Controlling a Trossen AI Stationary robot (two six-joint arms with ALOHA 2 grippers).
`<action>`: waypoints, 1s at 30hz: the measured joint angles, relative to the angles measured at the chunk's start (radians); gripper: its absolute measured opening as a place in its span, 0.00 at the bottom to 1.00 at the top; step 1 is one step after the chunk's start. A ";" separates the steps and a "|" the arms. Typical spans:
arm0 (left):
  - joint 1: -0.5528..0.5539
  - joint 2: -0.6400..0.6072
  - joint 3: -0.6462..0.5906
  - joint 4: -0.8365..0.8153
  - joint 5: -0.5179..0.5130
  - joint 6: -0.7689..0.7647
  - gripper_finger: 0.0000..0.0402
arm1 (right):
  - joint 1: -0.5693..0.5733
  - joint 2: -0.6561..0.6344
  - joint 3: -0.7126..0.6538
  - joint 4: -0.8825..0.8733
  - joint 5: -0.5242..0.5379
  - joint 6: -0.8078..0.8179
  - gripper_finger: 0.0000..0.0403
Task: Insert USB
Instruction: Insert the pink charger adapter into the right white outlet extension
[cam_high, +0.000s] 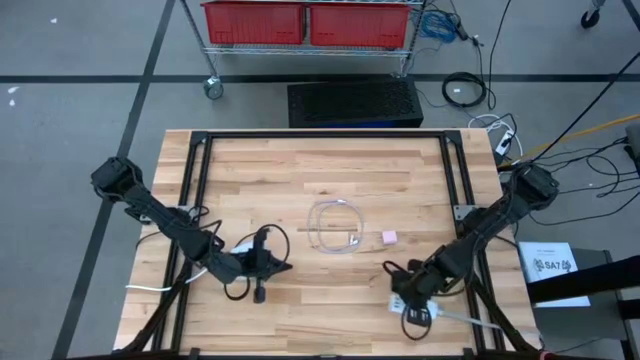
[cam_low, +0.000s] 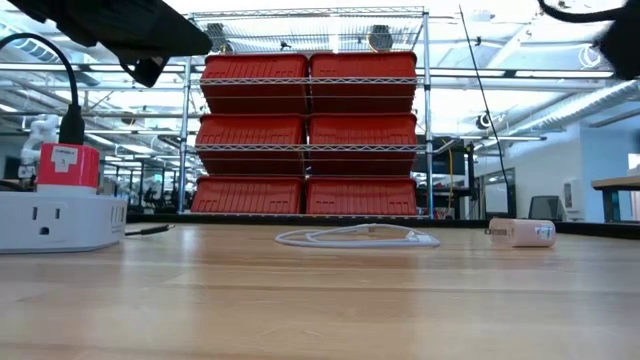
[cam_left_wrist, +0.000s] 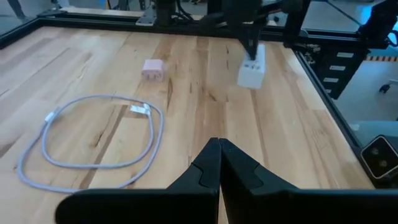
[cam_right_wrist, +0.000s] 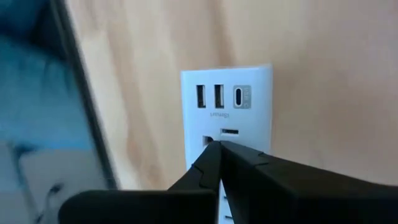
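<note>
A white USB cable (cam_high: 335, 228) lies coiled on the wooden table's middle; it also shows in the left wrist view (cam_left_wrist: 93, 143) and the low view (cam_low: 355, 237). A small pink charger block (cam_high: 389, 237) (cam_left_wrist: 152, 70) (cam_low: 520, 232) rests on its side just right of the coil. A white power strip (cam_high: 412, 310) (cam_right_wrist: 227, 118) lies flat near the table's near right edge, its USB ports facing up. My right gripper (cam_right_wrist: 219, 144) hovers shut above the strip. My left gripper (cam_left_wrist: 219, 146) is shut, left of the coil (cam_high: 285, 265), and holds nothing.
A red plug (cam_low: 68, 165) with a black cord sits in a second white power strip, on the left. The right strip's white cord (cam_high: 470, 320) runs toward the table's right near corner. A black frame rail (cam_high: 455, 170) borders the wood. Shelves with red bins (cam_high: 310, 22) stand beyond the far edge.
</note>
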 joint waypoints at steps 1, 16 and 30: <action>0.006 0.000 0.000 0.002 0.010 0.000 0.02 | -0.011 0.001 0.000 0.007 0.023 -0.012 0.00; 0.090 0.162 0.000 0.177 0.118 0.033 0.02 | -0.155 0.068 0.000 0.197 0.032 -0.240 0.00; 0.191 0.223 0.128 0.193 0.311 0.157 0.02 | -0.160 0.069 -0.002 0.222 0.068 -0.276 0.00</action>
